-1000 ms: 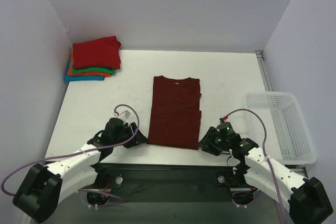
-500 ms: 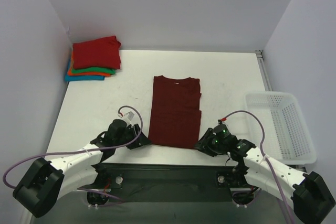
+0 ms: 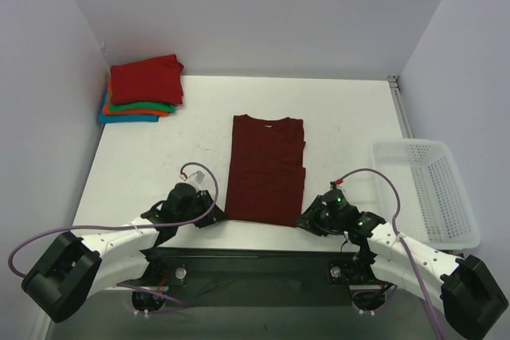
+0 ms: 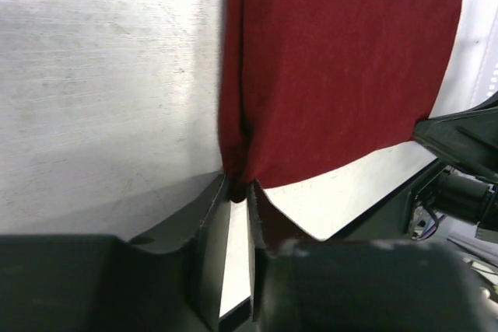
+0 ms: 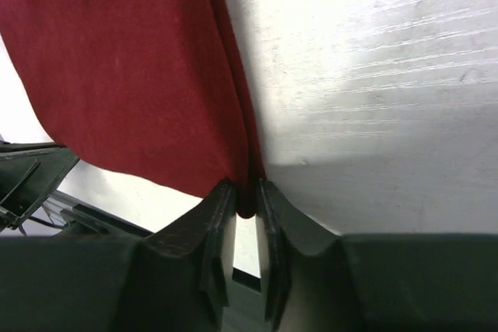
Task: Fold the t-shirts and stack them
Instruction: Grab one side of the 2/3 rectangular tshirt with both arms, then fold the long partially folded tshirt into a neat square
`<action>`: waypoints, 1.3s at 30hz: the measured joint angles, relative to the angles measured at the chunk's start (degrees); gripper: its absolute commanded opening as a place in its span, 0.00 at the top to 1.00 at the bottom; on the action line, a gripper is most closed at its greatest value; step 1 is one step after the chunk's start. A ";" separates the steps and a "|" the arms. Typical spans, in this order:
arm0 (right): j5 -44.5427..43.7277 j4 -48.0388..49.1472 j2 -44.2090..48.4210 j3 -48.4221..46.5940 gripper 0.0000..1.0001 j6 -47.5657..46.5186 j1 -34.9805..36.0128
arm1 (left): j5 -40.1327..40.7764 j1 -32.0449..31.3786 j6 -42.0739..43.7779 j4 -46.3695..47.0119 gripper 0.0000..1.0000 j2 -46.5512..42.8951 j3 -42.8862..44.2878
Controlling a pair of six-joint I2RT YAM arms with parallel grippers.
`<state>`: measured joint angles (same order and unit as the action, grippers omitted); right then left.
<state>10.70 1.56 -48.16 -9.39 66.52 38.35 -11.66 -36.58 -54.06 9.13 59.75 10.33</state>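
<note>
Maroon shirt [image 3: 265, 177] lies flat mid-frame. My left gripper [image 4: 240, 190] is pinching its lower left corner, and my right gripper [image 5: 245, 193] is pinching the lower right.

White arms [image 3: 111, 238], black joints (purple cables [image 3: 371, 170]).

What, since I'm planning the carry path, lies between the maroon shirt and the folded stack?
Only bare white table, shown in the top view; the maroon shirt and the folded stack lie apart.

On the table [image 3: 151, 165] the spread t-shirt [image 3: 265, 169] lies centre — folded stack [image 3: 143, 89] far-left behind, basket [image 3: 426, 189] right.
</note>
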 measured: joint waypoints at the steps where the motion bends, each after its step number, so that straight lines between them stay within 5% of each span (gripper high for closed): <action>1: -0.09 0.00 -0.13 0.13 0.87 0.09 0.00 | 0.15 -0.26 -0.22 0.55 0.95 0.42 -0.09; 3: -0.26 0.09 -0.26 0.26 0.99 -0.02 0.00 | 0.63 -1.09 -0.85 1.33 1.00 0.94 -0.20; 10: -0.94 -3.50 3.54 0.42 1.00 -0.57 0.46 | 3.02 -6.73 -3.04 0.66 1.00 -1.46 -0.50; 19: -1.81 -20.98 23.87 0.85 1.00 -1.51 4.63 | 10.23 -18.27 -8.46 -16.28 1.00 -27.15 -1.42; 25: -3.74 -29.81 29.24 -2.56 1.00 -0.50 10.29 | 14.08 -22.23 -10.93 -29.20 1.00 -38.51 -0.22; 34: -12.48 -33.46 15.82 -20.37 1.00 -5.40 10.88 | 18.16 -21.35 -8.68 -34.67 1.00 -27.39 14.45; 39: -16.44 -34.42 5.33 -30.01 1.00 -10.14 9.60 | 15.98 -14.82 -5.53 -33.90 1.00 -16.98 21.79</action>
<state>-5.74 -32.86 -42.83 -39.40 56.38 47.94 4.32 -51.40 -59.59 -24.77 42.76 32.12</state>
